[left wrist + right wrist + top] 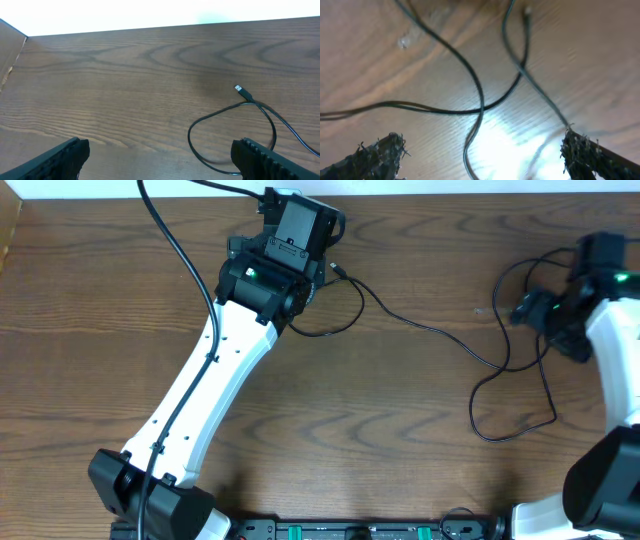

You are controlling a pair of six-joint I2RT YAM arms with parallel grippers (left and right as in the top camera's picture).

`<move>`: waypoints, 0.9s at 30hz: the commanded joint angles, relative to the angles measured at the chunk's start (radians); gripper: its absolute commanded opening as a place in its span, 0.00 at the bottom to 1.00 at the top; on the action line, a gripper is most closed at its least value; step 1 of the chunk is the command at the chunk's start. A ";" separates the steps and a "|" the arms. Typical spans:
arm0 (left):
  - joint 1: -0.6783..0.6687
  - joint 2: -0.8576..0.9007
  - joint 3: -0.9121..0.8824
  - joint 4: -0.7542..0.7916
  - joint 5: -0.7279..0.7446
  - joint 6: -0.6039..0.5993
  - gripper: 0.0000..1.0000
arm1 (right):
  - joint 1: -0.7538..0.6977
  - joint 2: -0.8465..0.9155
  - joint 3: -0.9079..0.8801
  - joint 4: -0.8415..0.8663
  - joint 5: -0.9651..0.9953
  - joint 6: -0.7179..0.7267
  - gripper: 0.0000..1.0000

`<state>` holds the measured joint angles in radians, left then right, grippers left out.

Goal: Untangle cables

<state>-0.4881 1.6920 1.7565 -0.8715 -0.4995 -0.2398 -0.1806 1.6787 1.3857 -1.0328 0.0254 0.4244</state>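
1. I am looking at a dark brown counter with a strong wood grain, which fills all 3 views. A bright white strip runs beyond its far edge. A paler brown panel stands at its left end.
2. The 2 arms have smooth white shells and black joints, the left arm reaching diagonally up the counter and the right arm at the right edge. The cables are thin, black and limp, lying flat in loose loops. A small plug ends one of them.
3. The left fingers, matte black, stand wide apart with nothing between them but counter and cord. They hover over the far middle of the counter. One round loop of cable lies on the wood between them, close to the finger on the right of the wrist view. The plug sits just beyond that loop.
4. The right fingers, black with rough, frayed-looking edges, are also spread wide and grip nothing. Several black strands cross one another on the counter between and beyond them, under a patch of glare. This view is blurred, so I cannot tell how many cords there are.
5. From overhead, the loops gather at the right by the right arm. A single strand runs from them across the counter to the left arm's wrist.
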 commanded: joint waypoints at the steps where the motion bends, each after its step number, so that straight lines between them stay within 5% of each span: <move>1: 0.000 -0.012 0.001 -0.003 -0.002 -0.013 0.95 | 0.059 0.008 -0.121 0.047 -0.006 0.003 0.99; 19: 0.000 -0.012 0.002 -0.003 -0.002 -0.013 0.95 | 0.117 0.008 -0.567 0.470 -0.010 0.125 0.96; 23: 0.000 -0.012 0.001 -0.003 -0.002 -0.013 0.96 | 0.117 0.008 -0.635 0.559 -0.034 0.125 0.73; 27: 0.000 -0.012 0.001 -0.003 -0.002 -0.013 0.95 | 0.117 0.008 -0.668 0.607 -0.066 0.133 0.34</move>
<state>-0.4881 1.6920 1.7565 -0.8715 -0.4995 -0.2398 -0.0685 1.6390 0.7883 -0.4301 0.0662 0.5385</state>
